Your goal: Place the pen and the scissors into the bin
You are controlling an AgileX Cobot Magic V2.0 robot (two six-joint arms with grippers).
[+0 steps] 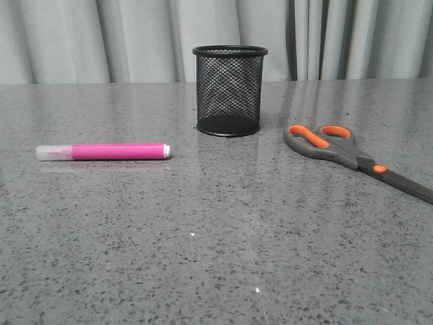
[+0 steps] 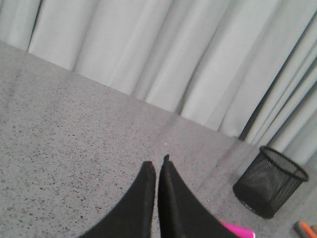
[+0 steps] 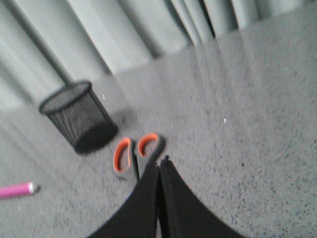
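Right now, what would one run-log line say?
pen: on table | scissors: on table | bin: empty, upright | left hand: shut | right hand: shut

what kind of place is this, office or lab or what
Probably a staged lab or test bench with desk items: a grey speckled tabletop, a plain pale curtain as backdrop, and only a mesh pen cup, marker and scissors.

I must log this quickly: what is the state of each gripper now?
Left gripper: closed, holding nothing.
Right gripper: closed, holding nothing.
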